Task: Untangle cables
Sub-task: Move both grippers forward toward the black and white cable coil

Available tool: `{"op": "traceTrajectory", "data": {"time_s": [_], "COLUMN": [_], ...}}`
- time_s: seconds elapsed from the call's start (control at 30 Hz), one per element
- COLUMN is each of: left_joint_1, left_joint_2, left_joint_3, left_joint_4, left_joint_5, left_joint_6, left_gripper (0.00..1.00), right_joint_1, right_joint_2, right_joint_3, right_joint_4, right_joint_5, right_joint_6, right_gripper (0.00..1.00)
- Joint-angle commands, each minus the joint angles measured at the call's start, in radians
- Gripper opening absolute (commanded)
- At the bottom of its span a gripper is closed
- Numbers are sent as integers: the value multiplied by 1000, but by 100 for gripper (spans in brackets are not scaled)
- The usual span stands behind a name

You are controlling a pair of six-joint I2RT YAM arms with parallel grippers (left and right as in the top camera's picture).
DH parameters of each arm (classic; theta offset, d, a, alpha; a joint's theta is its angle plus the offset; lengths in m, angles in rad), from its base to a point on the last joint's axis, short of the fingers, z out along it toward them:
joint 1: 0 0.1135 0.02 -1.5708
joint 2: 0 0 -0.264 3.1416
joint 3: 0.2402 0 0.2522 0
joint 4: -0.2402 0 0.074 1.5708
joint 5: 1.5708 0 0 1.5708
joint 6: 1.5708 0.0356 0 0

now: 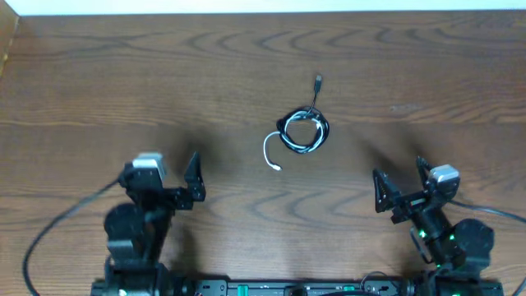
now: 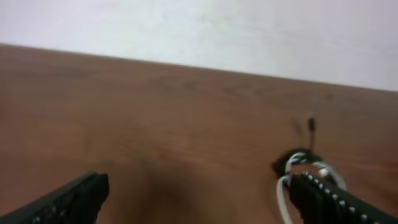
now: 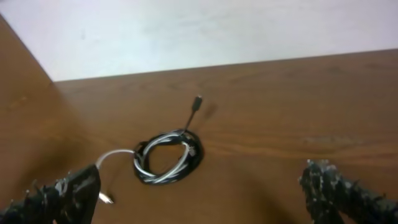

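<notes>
The two cables [image 1: 303, 131] lie wound together in one small coil near the middle of the wooden table [image 1: 99, 74], ahead of both arms. The black cable [image 1: 316, 94] sends a short straight tail away from the robot, ending in its plug [image 1: 318, 80]. The white cable [image 1: 266, 150] curls out on the near side, its connector [image 1: 279, 168] lying loose toward the left arm.

Nothing is gripped yet, so you appear to be at the approach. Go for the free ends rather than the coil itself (pinching the loops would likely tighten them). Put one arm on the white tail and the other on the black plug end, then draw them apart gently.

Your left gripper [image 1: 164, 177] has its jaws spread wide, holding nothing and touching nothing, well short of the coil. Your right gripper [image 1: 401, 185] is likewise spread wide and bare, set back from the cables.
</notes>
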Motion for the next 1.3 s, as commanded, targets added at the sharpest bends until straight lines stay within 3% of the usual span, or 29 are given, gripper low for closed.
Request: {"op": "traceTrajectory", "data": {"time_s": [0.0, 0.5, 0.7, 0.9, 1.0, 1.07, 1.27], "left_joint_1": [0, -248, -316, -317, -317, -317, -317], "left_joint_2": [175, 839, 972, 1045, 1072, 1089, 1104], "left_joint_3": [194, 846, 876, 876, 876, 875, 875], "left_joint_4": [-79, -470, -428, -427, -427, -439, -460], "left_joint_5": [98, 121, 120, 283, 293, 293, 284], "left_joint_6": [-9, -9, -8, -9, -9, -10, -28], "left_gripper": [98, 98, 98, 98, 99, 90, 87], "right_joint_1": [-3, -3, -3, -3, -3, -3, -3], "right_joint_2": [121, 752, 833, 849, 849, 849, 849], "right_joint_3": [142, 807, 846, 846, 846, 846, 845], "right_joint_4": [-44, -587, -592, -606, -610, -615, -654], "right_joint_5": [-49, -76, -75, -75, -75, -74, -68], "right_joint_6": [18, -28, -27, -27, -27, -27, -27], "right_gripper": [99, 99, 99, 99, 99, 99, 99]}}
